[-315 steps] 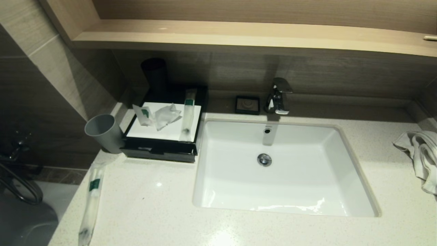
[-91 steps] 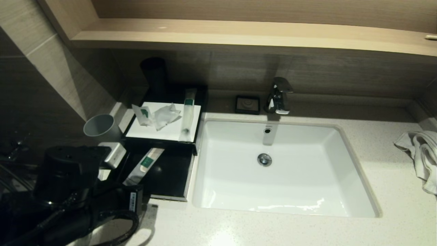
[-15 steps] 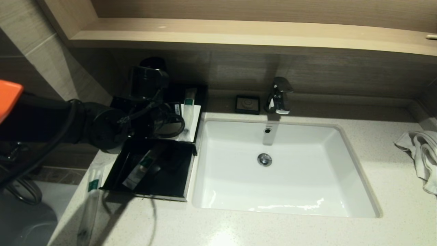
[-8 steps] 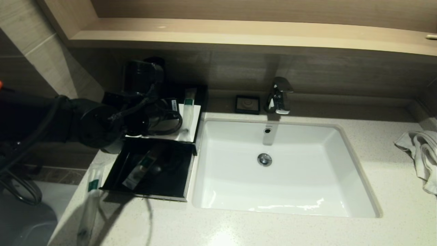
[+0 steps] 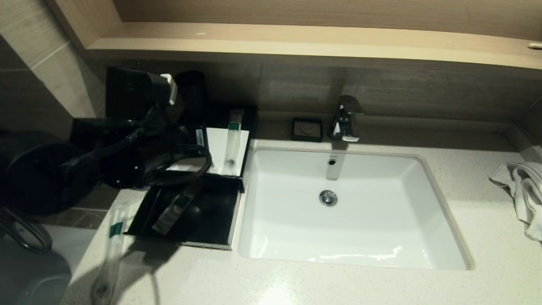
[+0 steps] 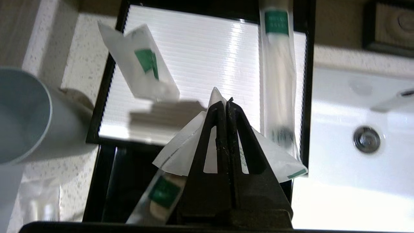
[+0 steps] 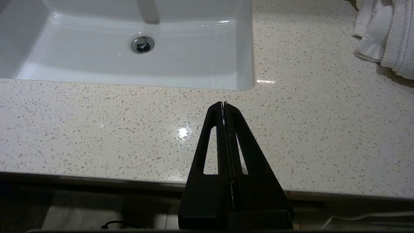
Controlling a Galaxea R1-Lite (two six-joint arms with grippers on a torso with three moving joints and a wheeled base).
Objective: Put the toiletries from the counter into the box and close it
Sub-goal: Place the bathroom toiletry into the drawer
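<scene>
A small white sachet with a green mark (image 6: 181,149) is pinched between the fully closed fingers of the left gripper (image 6: 227,103), which is held above the near part of the white top panel of the low black rectangular box (image 6: 200,58), close to the edge where the drawer begins. The drawer (image 5: 211,224) of the box is pulled out toward the front edge of the pale speckled stone counter (image 5: 338,284), and a long slim clear-plastic packet with a green band (image 5: 171,212) is lying inside it at a slant. A second white sachet (image 6: 142,71) is seen on the white panel, and another long packet (image 6: 278,81) lies along the panel edge nearest to the white rectangular basin (image 5: 351,212). A further long packet (image 5: 111,250) rests at the left edge of the counter; its near end lies inside the rim. A grey plastic cup (image 6: 22,116) stands just beside the box. The right gripper (image 7: 224,103) is parked with its fingers pressed together above the open front strip of the counter, well apart from a white towel (image 7: 385,32).
</scene>
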